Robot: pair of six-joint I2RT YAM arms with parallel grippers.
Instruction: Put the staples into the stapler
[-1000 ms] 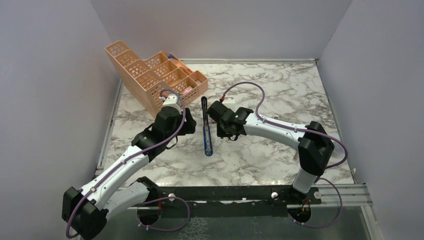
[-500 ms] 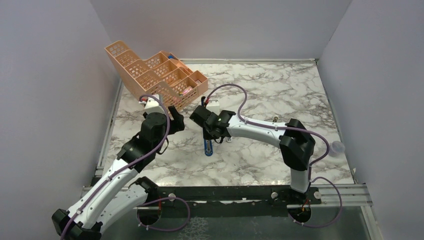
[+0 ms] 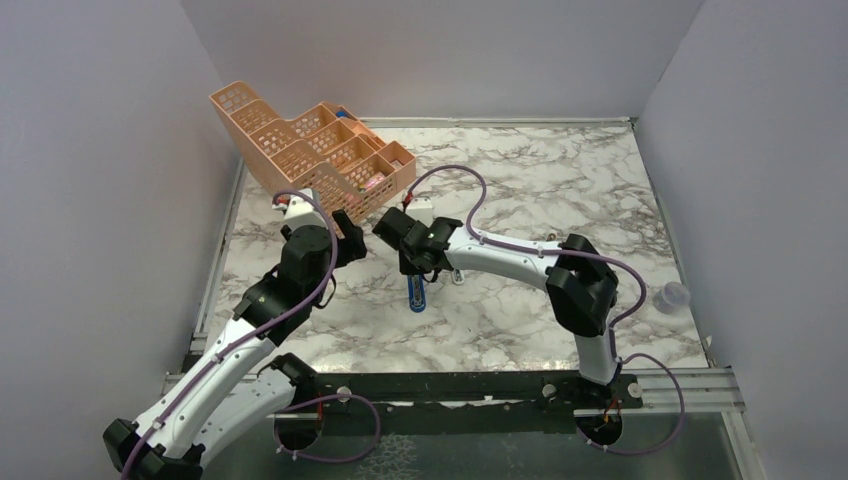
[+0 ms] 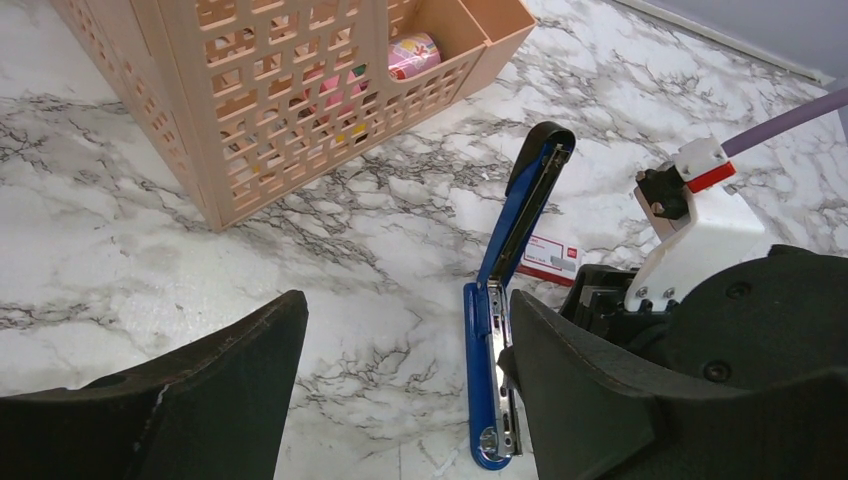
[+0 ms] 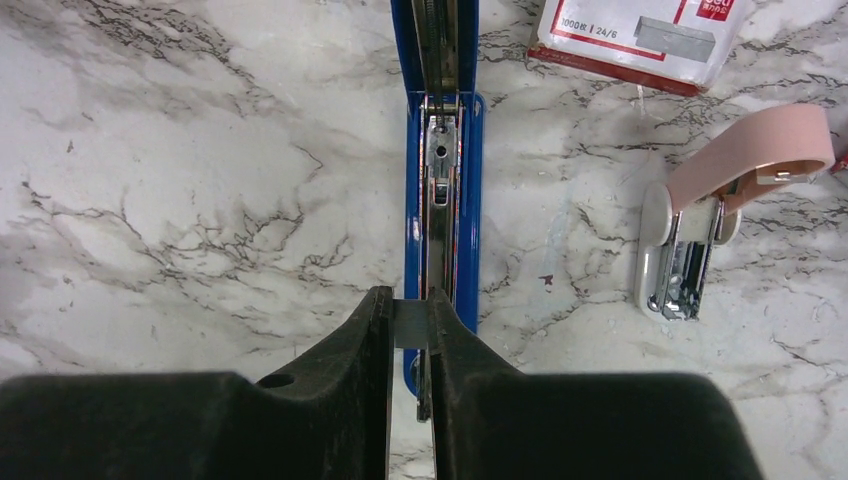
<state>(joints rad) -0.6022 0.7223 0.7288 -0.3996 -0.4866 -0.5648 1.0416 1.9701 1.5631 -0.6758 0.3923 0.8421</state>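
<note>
Thin grey staples (image 5: pixel 410 328) in black right gripper (image 5: pixel 410 300) above slim blue stapler (image 5: pixel 441 190)

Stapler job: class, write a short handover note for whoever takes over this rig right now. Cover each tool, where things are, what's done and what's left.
Left tool: open, holding nothing, beside the stapler.
Right tool: shut on the staples, over one end of the stapler.
Stapler: lying opened on the marble, metal channel exposed.
Done: stapler opened, staples picked up.
Left: seat the strip in the channel, release, close the stapler.
</note>
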